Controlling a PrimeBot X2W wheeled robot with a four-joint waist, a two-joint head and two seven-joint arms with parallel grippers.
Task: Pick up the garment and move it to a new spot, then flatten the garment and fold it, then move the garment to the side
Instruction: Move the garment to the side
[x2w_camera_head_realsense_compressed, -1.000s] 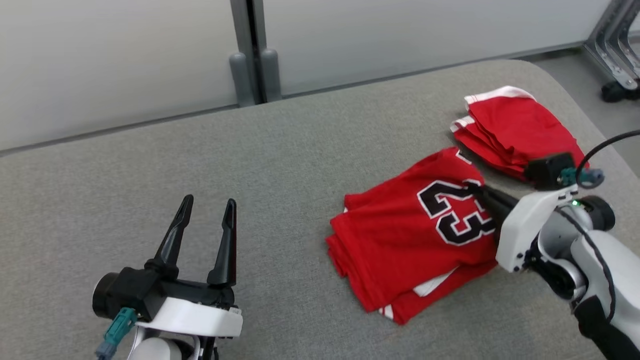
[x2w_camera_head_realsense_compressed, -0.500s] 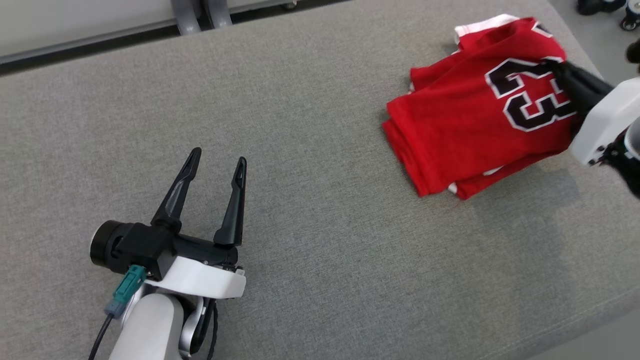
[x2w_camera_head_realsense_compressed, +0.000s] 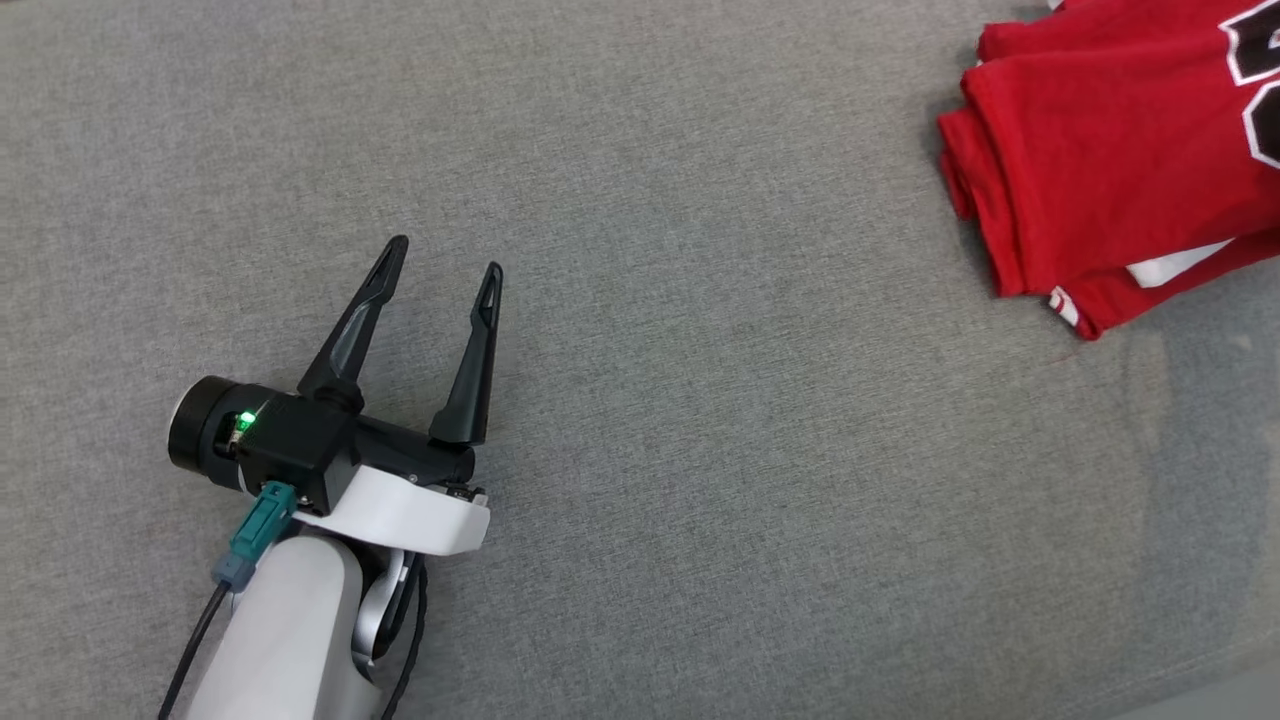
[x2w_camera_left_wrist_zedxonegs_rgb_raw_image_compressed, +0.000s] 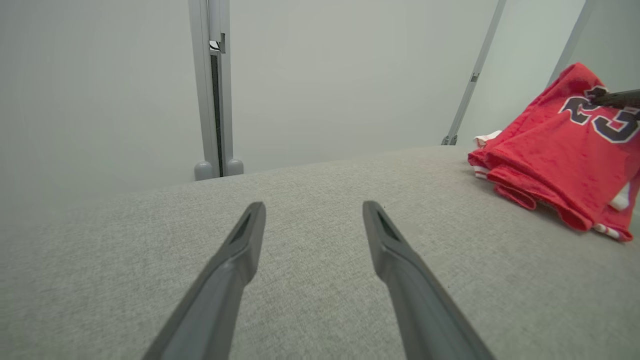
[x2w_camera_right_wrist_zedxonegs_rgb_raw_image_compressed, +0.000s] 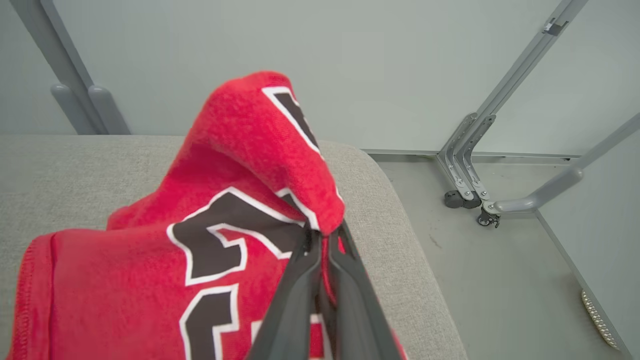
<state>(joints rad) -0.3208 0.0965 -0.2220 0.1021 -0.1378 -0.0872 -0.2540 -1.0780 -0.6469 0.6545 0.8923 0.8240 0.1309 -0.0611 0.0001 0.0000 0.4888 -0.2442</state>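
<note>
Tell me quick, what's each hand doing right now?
Left hand: open, holding nothing.
Right hand: closed on the red jersey.

The right gripper has dragged the garment rightward, raising its edge.

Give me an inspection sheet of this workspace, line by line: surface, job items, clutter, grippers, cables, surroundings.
Surface: grey fabric-covered table, bare across its middle.
Job's things: folded red jersey with a black number, at the table's right end, one edge raised.
Clutter: white-trimmed cloth behind the jersey; cannot tell whether it is a separate piece.
Grippers: left gripper open over bare table, holding nothing; right gripper shut on the jersey by its number.
Cables: black cable with teal connector on the left arm.
Surroundings: pale wall panels, grey post, metal frame on castors on the floor.
</note>
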